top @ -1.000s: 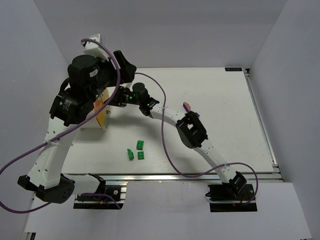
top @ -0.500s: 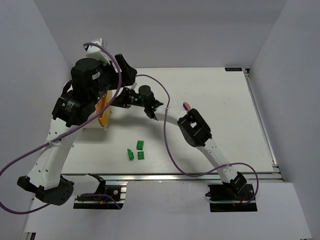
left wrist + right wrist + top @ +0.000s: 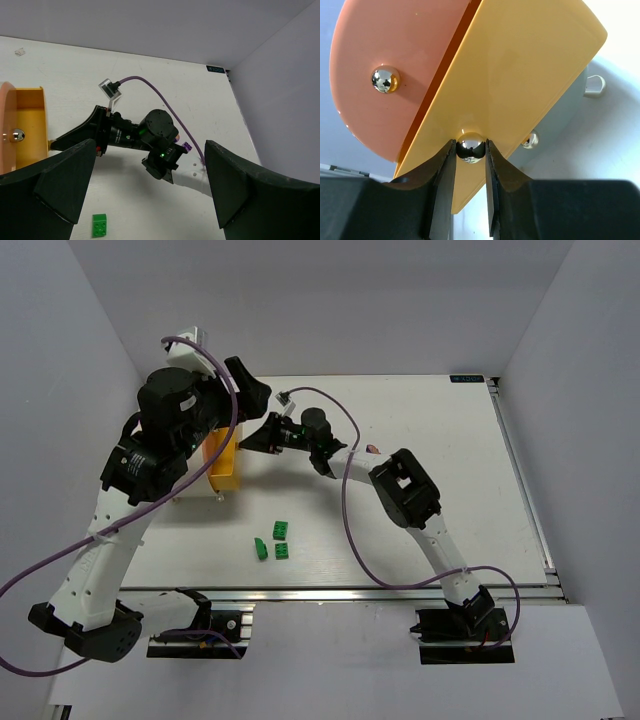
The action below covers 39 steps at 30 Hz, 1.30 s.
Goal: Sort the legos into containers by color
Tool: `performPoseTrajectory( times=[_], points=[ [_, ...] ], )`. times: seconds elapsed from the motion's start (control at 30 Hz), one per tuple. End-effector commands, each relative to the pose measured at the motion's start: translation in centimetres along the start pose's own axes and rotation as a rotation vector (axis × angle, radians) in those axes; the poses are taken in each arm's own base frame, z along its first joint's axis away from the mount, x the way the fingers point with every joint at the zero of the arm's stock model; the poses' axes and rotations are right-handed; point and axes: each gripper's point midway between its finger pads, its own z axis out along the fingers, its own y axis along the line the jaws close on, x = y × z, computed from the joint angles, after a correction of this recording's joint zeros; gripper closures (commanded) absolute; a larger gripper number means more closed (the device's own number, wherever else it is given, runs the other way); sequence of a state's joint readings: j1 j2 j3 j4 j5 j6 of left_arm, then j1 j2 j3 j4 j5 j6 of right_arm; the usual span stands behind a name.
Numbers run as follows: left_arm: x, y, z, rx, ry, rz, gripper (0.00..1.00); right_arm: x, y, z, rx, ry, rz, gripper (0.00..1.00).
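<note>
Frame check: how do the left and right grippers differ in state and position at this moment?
The left gripper has its fingers spread wide with nothing between them; the right gripper has its fingers pinched on the shiny knob of the yellow drawer. The left gripper hangs in the air above the table; the right gripper sits at the drawer front, which stands out from the orange face. Both are black and two-fingered.
</note>
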State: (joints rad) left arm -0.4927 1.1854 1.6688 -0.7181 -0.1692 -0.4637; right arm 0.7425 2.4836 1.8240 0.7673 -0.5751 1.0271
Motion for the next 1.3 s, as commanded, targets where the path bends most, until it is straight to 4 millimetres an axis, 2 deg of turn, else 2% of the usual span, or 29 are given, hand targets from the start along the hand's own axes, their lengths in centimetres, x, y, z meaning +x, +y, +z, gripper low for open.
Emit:
performPoseTrajectory(
  times=[0.0,0.03,0.07,0.23,0.37,0.5,0.57,0.9,1.1,1.17,1.2,1.23,1.27],
  points=[
    [-1.0,0.1,-0.9,0.000,-0.044,-0.014,0.02,-1.6,2.0,-1.4,-0.032,-0.018,-0.054,0.93],
    [-1.0,0.2,-0.9,-0.002,-0.043,-0.012,0.02,-2.1,2.2,-1.8,-0.035,-0.027,-0.060,0.93],
    [-1.0,0.2,-0.9,-0.001,-0.045,-0.012,0.02,-1.4,1.8,-2.1,-0.026,-0.016,-0.051,0.92],
    [-0.5,0.3,-0.7,-0.004,-0.036,-0.010,0.02,-0.9,2.2,-2.7,-0.040,-0.001,-0.057,0.92],
    [-0.3,0.6,-0.9,-0.009,-0.033,-0.008,0.02,-1.0,2.1,-2.9,-0.033,-0.003,-0.055,0.92],
    [-0.1,0.7,-1.0,-0.012,-0.033,-0.006,0.02,0.2,2.7,-2.7,-0.052,0.035,-0.056,0.92],
    [-0.1,0.8,-1.0,-0.015,-0.031,-0.006,0.02,0.1,2.7,-2.6,-0.046,0.028,-0.054,0.92],
    [0.2,1.1,-1.3,-0.025,-0.029,-0.003,0.02,1.7,-0.2,-3.1,0.012,0.058,-0.008,0.91],
    [0.4,1.3,-1.3,-0.031,-0.024,0.000,0.02,1.1,-0.3,-3.4,0.006,0.057,-0.035,0.90],
    [0.4,1.3,-1.3,-0.030,-0.025,-0.002,0.02,0.9,0.0,-3.3,-0.002,0.055,-0.042,0.88],
    [0.5,1.3,-1.3,-0.028,-0.022,-0.002,0.02,0.6,0.2,-3.4,-0.012,0.060,-0.048,0.78],
    [0.5,1.3,-1.3,-0.028,-0.022,-0.002,0.02,0.6,0.2,-3.4,-0.012,0.060,-0.049,0.78],
    [0.5,1.3,-1.2,-0.029,-0.021,-0.002,0.02,0.9,0.4,-3.2,-0.017,0.066,-0.051,0.67]
  ],
)
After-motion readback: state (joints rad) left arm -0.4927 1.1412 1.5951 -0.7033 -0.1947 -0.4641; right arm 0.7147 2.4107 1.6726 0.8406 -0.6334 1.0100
